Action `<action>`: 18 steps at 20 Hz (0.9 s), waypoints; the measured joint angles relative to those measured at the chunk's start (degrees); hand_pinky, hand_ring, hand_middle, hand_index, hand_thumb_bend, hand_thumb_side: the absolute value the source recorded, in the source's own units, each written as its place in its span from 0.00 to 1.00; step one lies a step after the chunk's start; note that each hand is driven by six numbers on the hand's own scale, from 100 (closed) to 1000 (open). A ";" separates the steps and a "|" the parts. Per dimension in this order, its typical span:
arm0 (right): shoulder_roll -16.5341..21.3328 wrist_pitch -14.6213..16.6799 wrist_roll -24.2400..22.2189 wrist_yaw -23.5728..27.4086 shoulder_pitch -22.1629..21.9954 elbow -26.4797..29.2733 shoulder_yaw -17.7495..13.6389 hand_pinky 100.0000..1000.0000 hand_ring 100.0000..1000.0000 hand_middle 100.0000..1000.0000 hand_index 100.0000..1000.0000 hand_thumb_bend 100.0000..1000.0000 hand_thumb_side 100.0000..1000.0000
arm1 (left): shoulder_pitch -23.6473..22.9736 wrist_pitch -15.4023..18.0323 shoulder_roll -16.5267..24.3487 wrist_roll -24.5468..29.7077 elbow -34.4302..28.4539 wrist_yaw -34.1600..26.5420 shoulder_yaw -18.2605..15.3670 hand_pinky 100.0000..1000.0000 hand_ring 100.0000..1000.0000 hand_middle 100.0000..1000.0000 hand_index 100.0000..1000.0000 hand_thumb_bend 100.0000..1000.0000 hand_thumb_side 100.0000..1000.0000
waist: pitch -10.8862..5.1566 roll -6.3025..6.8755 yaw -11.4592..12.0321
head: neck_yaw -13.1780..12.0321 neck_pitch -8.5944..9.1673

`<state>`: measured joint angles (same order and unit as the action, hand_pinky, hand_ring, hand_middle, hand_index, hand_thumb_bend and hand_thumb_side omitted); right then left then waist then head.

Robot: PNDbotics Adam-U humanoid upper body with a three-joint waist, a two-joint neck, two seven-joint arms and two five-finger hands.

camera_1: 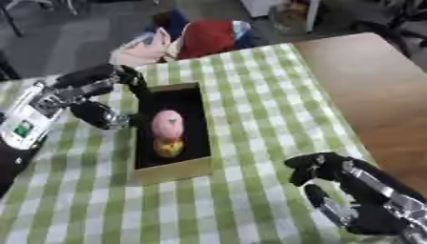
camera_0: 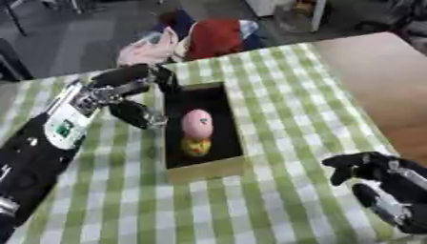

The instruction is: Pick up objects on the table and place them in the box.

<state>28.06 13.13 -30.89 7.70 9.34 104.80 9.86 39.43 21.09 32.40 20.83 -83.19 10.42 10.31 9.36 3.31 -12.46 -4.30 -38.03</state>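
A shallow cardboard box (camera_0: 206, 170) with a dark inside lies in the middle of the green-checked table (camera_0: 283, 109). Inside it rest a pink egg-shaped object (camera_0: 198, 123) and, just nearer to me, a small yellow object (camera_0: 196, 147). My left hand (camera_0: 133, 90) hovers at the box's far left edge, fingers spread over the rim and the thumb hanging down beside the wall; it holds nothing. My right hand (camera_1: 330, 178) hovers near the lower right corner, fingers relaxed and empty.
A bare wooden tabletop (camera_0: 383, 81) adjoins the cloth on the right. Beyond the far edge lie bags or clothing in red, blue and pink (camera_0: 208, 35). The cloth stretches open right of the box.
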 measured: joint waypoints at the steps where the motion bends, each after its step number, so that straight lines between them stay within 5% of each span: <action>1: 0.01 0.04 0.39 0.03 -0.24 0.02 -0.25 0.66 0.88 0.58 0.81 0.00 0.41 | -1.83 -1.65 0.75 -1.23 -2.54 -3.32 -1.22 0.58 0.52 0.48 0.63 0.07 0.62 | -0.10 -0.18 0.76 | 0.26 -0.16; 8: 0.58 0.29 4.22 1.33 -0.48 0.84 -2.31 0.65 0.88 0.59 0.81 0.00 0.36 | -15.62 -10.67 1.87 -9.17 -15.86 -17.39 -10.66 0.58 0.52 0.48 0.62 0.00 0.64 | -0.20 -1.27 5.48 | 1.49 -0.77; 18: 0.86 0.01 9.25 2.22 -0.84 1.84 -4.86 0.65 0.89 0.61 0.81 0.00 0.35 | -27.58 -16.31 -7.27 -15.20 -21.58 -15.70 -19.87 0.58 0.53 0.48 0.62 0.00 0.72 | 0.90 -1.76 8.83 | 2.19 -2.27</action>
<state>28.92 13.14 -21.64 9.93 8.51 106.64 5.00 11.85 4.78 25.12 5.64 -104.77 -5.28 -9.56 10.26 1.55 -3.63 -2.11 -40.29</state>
